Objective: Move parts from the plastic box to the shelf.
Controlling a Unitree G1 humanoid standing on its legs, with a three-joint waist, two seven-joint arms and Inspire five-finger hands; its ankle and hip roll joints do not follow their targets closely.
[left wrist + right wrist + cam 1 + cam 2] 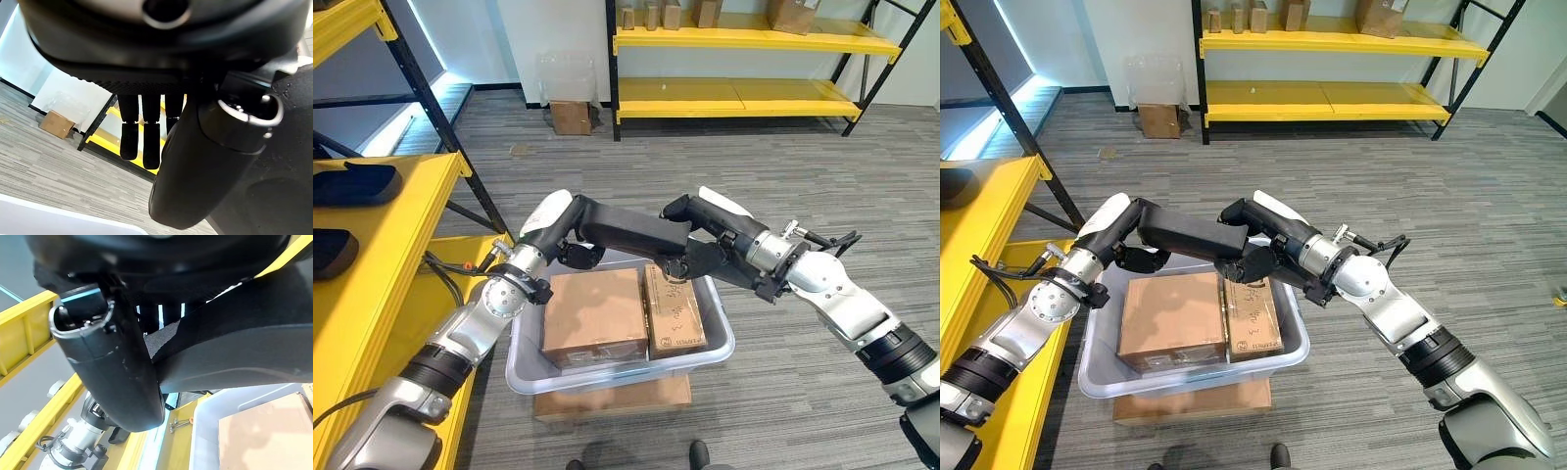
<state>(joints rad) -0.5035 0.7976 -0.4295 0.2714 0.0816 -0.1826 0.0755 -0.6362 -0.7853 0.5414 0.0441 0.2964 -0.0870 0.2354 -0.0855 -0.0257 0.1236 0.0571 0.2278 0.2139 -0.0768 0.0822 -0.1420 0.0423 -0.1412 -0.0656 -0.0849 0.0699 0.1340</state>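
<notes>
A long black part (pixel 631 229) hangs level over the grey plastic box (pixel 720 345), carried between my two hands. My left hand (pixel 570 245) bears its left end; in the left wrist view the fingers (pixel 143 137) reach out nearly straight and the part (pixel 286 161) lies against the thumb (pixel 195 166). My right hand (pixel 697 253) is shut on the right end, with the part (pixel 244 347) passing between its thumb (pixel 115 377) and fingers. Two brown cardboard boxes lie in the plastic box, a wide one (pixel 595 315) and a narrow one (pixel 674 311).
The plastic box rests on a flat cardboard carton (pixel 612 399). A yellow shelf (pixel 386 255) runs along my left, with dark parts (pixel 352 183) on it. Another yellow rack (pixel 744 59) with small cartons stands far back, and a carton (pixel 572 117) sits on the floor.
</notes>
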